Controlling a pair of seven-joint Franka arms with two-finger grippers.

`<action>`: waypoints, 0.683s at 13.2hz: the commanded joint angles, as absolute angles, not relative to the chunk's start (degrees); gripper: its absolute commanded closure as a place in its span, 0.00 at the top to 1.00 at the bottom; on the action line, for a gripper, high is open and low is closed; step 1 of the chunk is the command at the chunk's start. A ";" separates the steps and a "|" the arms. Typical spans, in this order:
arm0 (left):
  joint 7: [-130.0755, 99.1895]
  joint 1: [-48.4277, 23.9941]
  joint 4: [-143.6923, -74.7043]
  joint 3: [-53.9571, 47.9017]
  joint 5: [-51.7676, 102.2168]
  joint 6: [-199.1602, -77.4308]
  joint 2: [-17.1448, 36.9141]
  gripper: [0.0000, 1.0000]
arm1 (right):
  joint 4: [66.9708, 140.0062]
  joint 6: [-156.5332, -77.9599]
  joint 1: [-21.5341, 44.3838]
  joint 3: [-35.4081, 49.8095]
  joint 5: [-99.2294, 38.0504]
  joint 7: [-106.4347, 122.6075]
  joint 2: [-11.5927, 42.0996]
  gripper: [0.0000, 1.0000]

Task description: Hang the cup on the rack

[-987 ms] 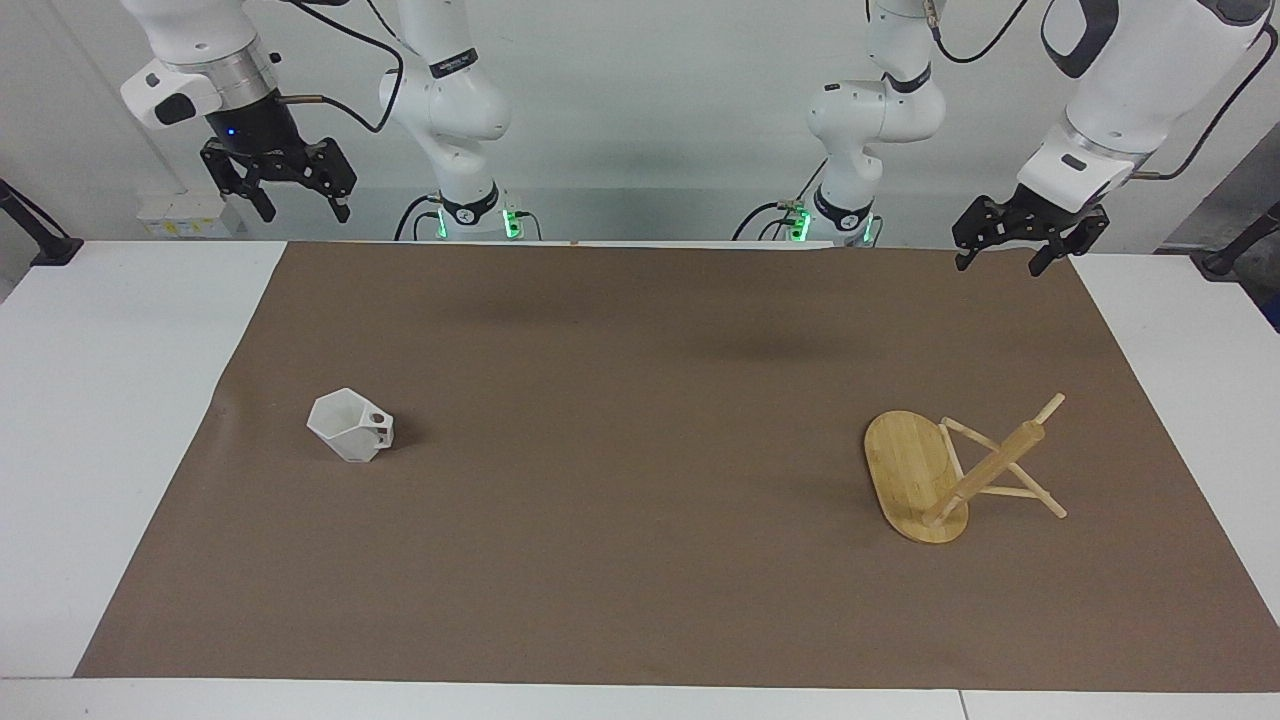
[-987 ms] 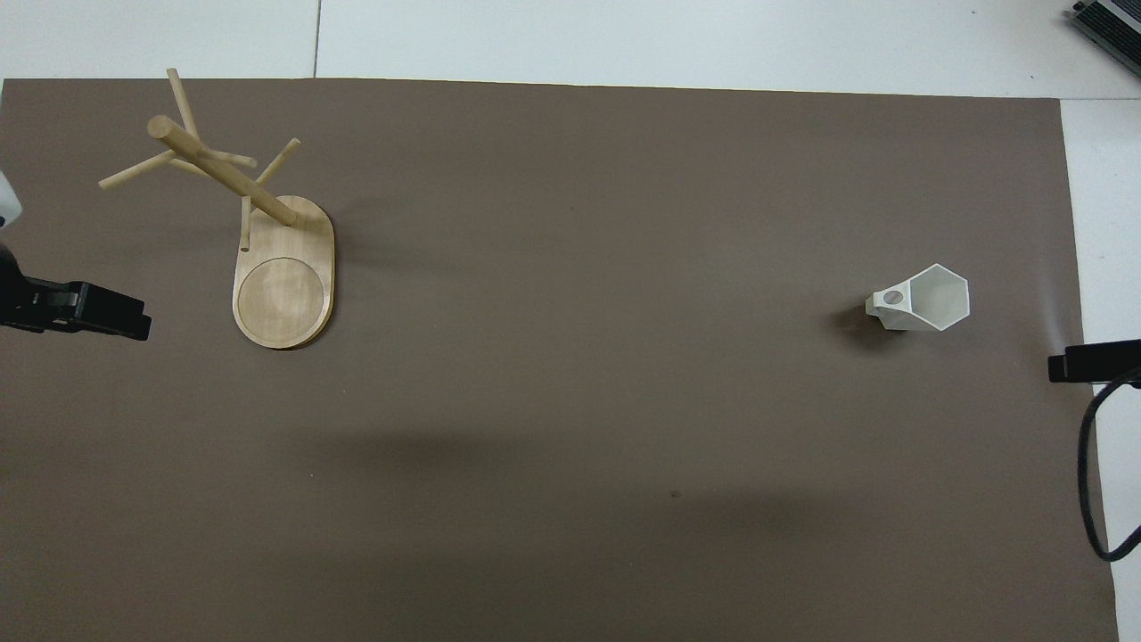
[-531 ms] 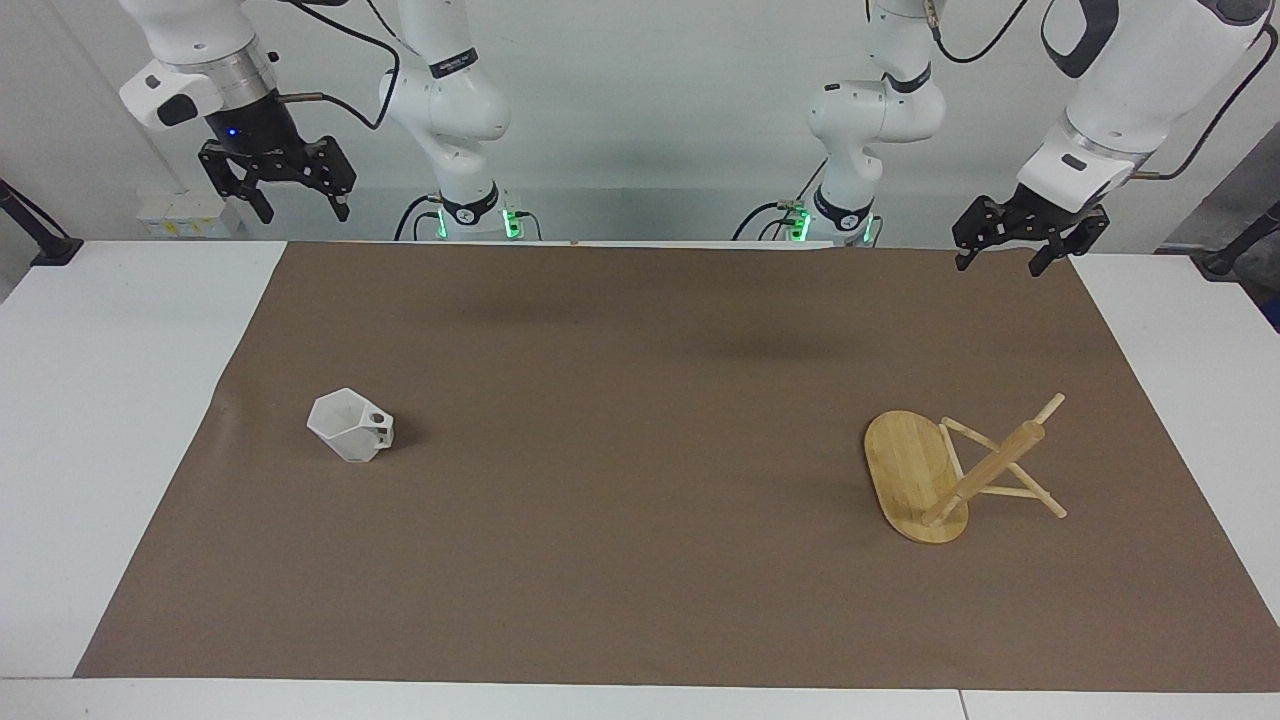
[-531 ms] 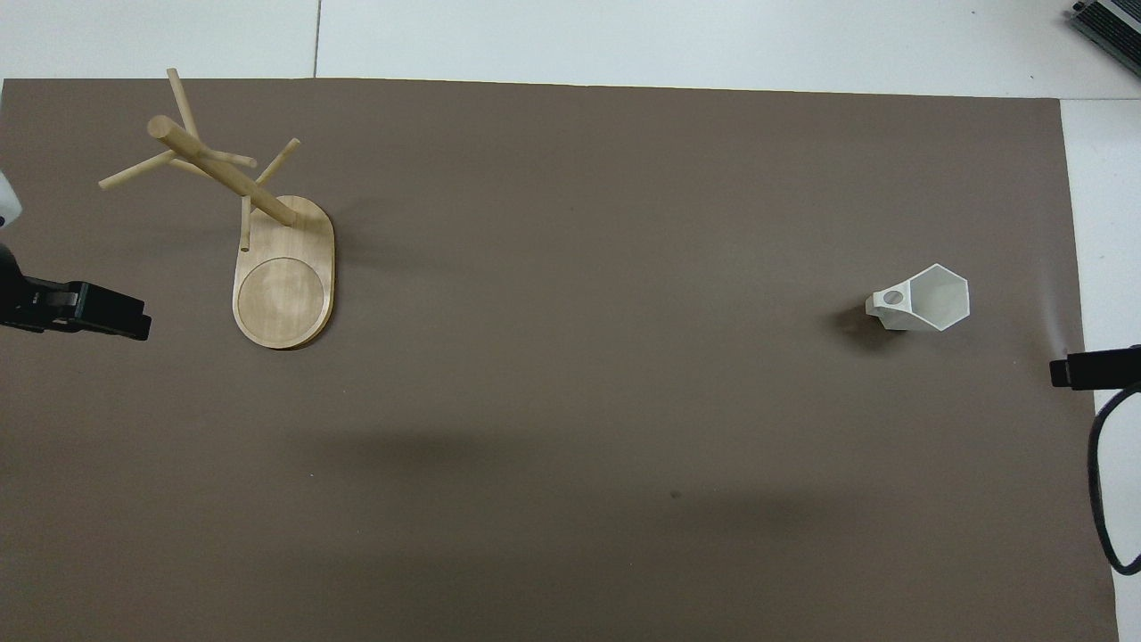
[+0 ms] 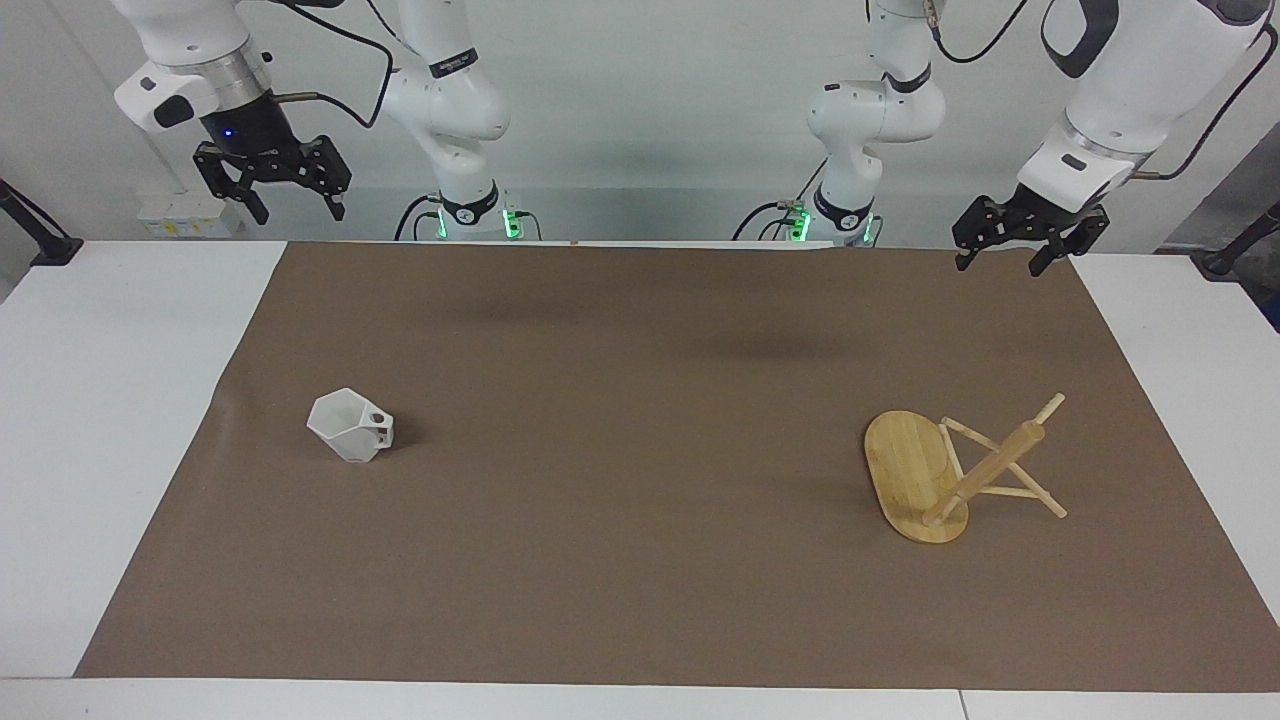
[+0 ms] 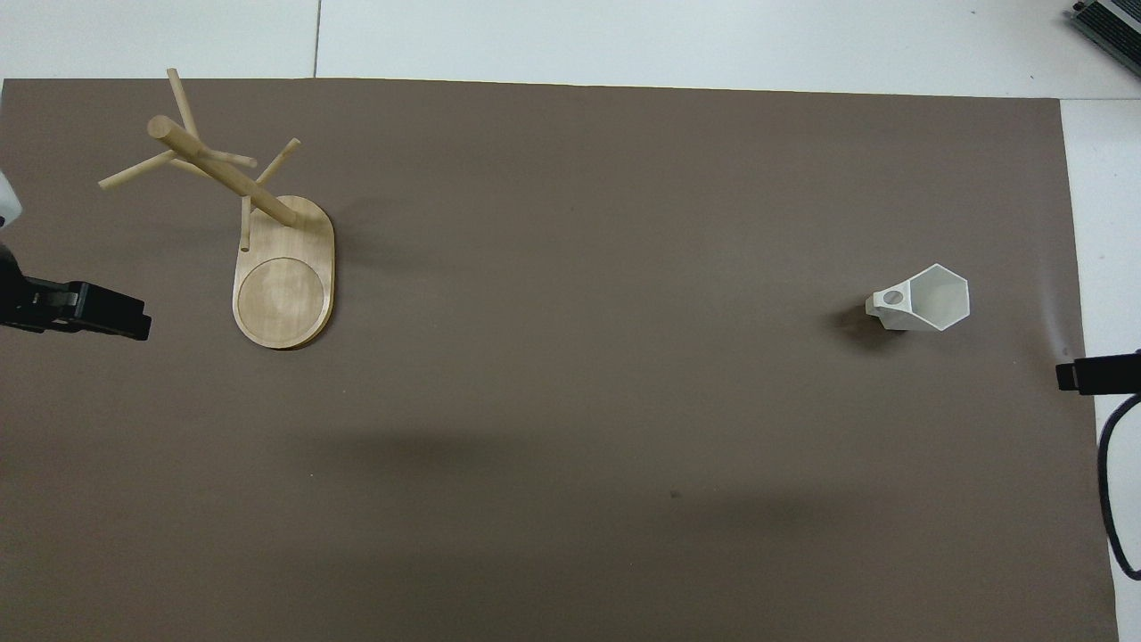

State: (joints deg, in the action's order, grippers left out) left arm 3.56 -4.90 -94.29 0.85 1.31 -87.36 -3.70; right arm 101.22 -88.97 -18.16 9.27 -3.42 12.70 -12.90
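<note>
brown mat (image 5: 640, 450) covers a white table (image 5: 110, 400), pale wall (image 5: 650, 90).

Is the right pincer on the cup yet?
Apart. The facing view shows the right pincer raised high near the robots' edge of the table, fingers open, with bare mat between it and the cup standing on the mat.

A brown mat (image 5: 640, 420) covers most of the white table (image 5: 110, 400). Near the table's farthest corner at the right arm's end, a dark device (image 6: 1110, 20) shows only its edge.
</note>
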 commanded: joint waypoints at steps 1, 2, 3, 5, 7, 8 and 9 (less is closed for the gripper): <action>3.16 -5.10 -96.33 1.05 0.09 -88.51 -5.27 1.00 | 106.15 -92.88 -18.90 9.14 -4.31 16.52 -14.50 1.00; 3.16 -5.10 -96.33 1.05 0.09 -88.59 -5.27 1.00 | 108.17 -95.34 -18.90 9.05 -4.31 16.78 -14.50 1.00; 3.16 -5.10 -96.33 1.05 0.09 -88.51 -5.27 1.00 | 109.67 -97.80 -18.90 8.88 -4.31 16.70 -14.33 1.00; 3.16 -5.19 -96.33 1.05 0.09 -88.42 -5.27 1.00 | 112.57 -103.33 -18.81 8.88 -4.22 16.52 -13.63 1.00; 3.16 -5.18 -96.24 0.97 0.09 -88.59 -5.27 1.00 | 115.39 -108.79 -18.63 8.96 -3.87 16.52 -13.19 1.00; 3.16 -5.19 -96.33 1.05 0.09 -88.51 -5.27 1.00 | 115.66 -109.85 -18.55 8.96 -3.87 16.26 -11.70 1.00; 3.16 -5.19 -96.33 0.97 0.09 -88.51 -5.27 1.00 | 115.58 -111.26 -18.54 8.96 -3.87 16.17 -9.43 1.00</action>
State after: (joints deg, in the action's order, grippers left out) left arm 3.56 -4.90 -94.30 0.85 1.31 -87.36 -3.70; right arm 114.26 -108.24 -18.19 8.93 -3.41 14.85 -11.59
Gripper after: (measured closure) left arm 0.000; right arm 0.000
